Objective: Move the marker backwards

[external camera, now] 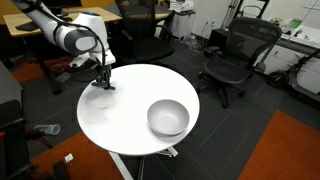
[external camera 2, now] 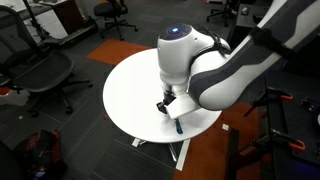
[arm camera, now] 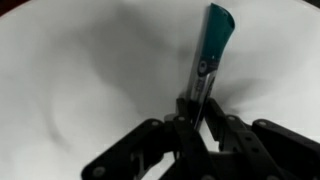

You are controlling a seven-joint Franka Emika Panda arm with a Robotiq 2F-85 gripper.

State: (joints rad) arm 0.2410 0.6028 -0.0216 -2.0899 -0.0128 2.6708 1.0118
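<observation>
Office chairs (external camera: 235,55) on dark carpet surround a round white table (external camera: 130,125). In an exterior view, a plain white bowl (external camera: 168,118) sits toward the table's near right side. The white arm's black two-finger gripper (external camera: 103,82) is down at the tabletop by the far left rim, well apart from the bowl. The marker shows there as a thin dark stick under the fingers.

In an exterior view from the opposite side, the gripper (external camera 2: 167,105) hangs low over the table (external camera 2: 130,90) close to its edge. The thin dark marker with a teal-blue end (external camera 2: 178,125) slants out from under it, with the teal end near the rim.

In the wrist view, the gripper's (arm camera: 198,120) fingers (arm camera: 228,135) are closing on the middle of the marker (arm camera: 208,55), and the teal end points away over bare white tabletop. I cannot tell whether the pen is lifted clear or touching the surface.

The hold looks to be near the middle, though the pen could still pivot. A good carry would probably mean a firm clamp, only a slight lift, slow straight travel backwards, and setting it flat on the table, clear of the rim, before opening.
</observation>
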